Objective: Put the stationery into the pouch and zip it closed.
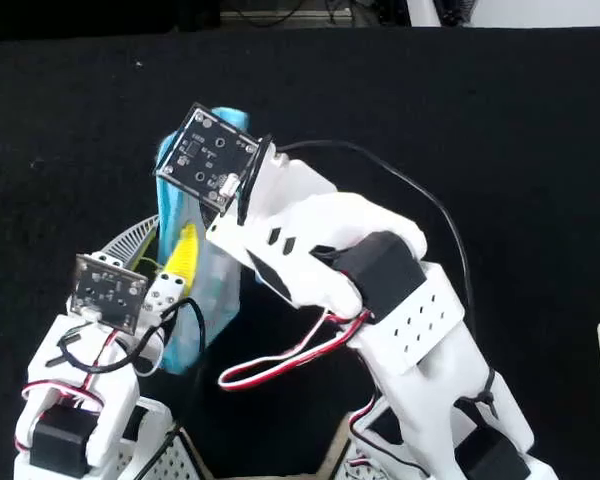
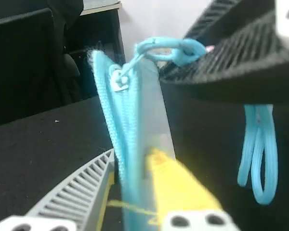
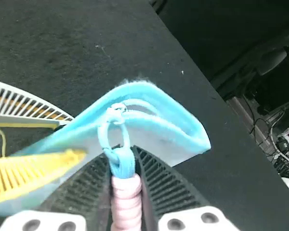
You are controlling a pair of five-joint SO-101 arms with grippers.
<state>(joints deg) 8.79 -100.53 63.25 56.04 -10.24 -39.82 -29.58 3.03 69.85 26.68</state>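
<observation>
Blue pouch [image 1: 208,292] is between the left end effector's closing fingers while the right end effector [image 3: 121,158] clamps its zipper cord [image 3: 121,167].

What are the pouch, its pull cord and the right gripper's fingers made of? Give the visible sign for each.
Pouch: likely woven fabric trim, going by the fuzzy blue edge, with a smooth, translucent, plastic-looking side.
Pull cord: braided textile string, matte and looped.
Right gripper fingers: hard black plastic, probably printed, judging by the fine ribbing.
</observation>
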